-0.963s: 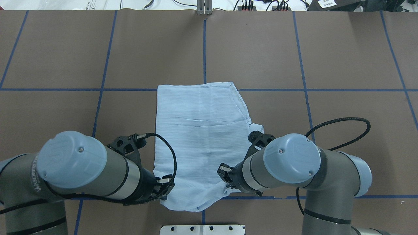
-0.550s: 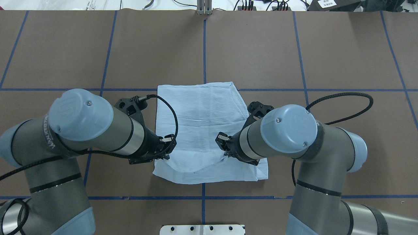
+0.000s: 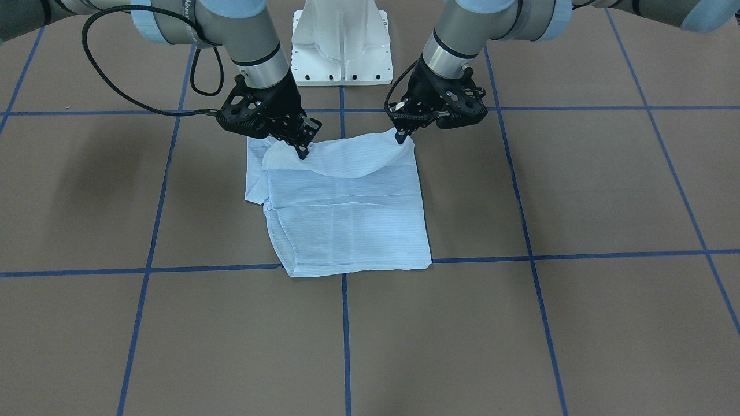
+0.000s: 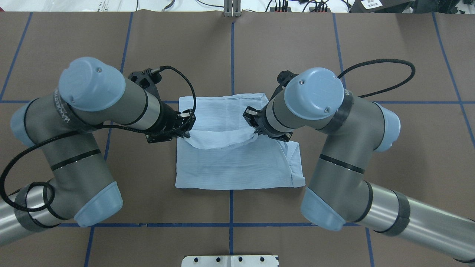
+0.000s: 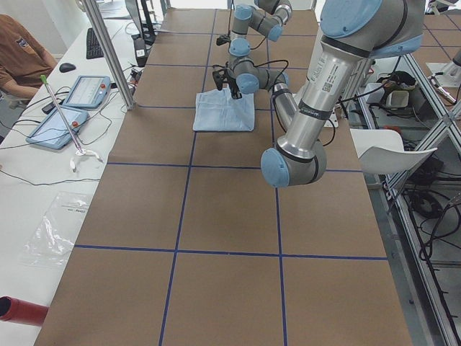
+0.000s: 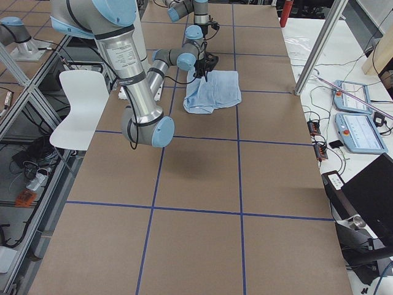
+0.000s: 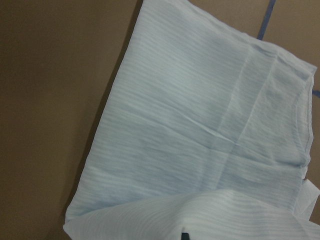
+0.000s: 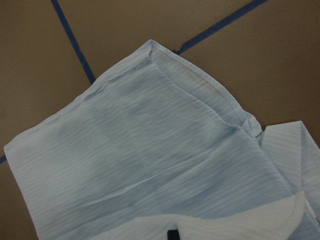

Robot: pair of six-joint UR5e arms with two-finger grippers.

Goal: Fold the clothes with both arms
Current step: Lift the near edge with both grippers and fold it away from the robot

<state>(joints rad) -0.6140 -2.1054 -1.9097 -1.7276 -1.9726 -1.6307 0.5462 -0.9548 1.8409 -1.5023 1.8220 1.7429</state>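
Shirt [image 4: 237, 163]: thin matt cloth; table [image 4: 389, 55] matt.

bare table [image 3: 578, 190] around shirt [image 3: 352, 225], pedestal [image 3: 341, 46] behind

I count one light-blue striped shirt [image 4: 237, 167]; two arms of mine, left arm [image 4: 111, 107] and right arm [image 4: 352, 111]; two grippers, left gripper [image 4: 187, 128] and right gripper [image 4: 254, 128]; one white pedestal [image 3: 341, 40] near the shirt.

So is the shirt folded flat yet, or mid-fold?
Mid-fold. The left claw and right claw hold an edge of the shirt lifted, sagging between them over the rest.
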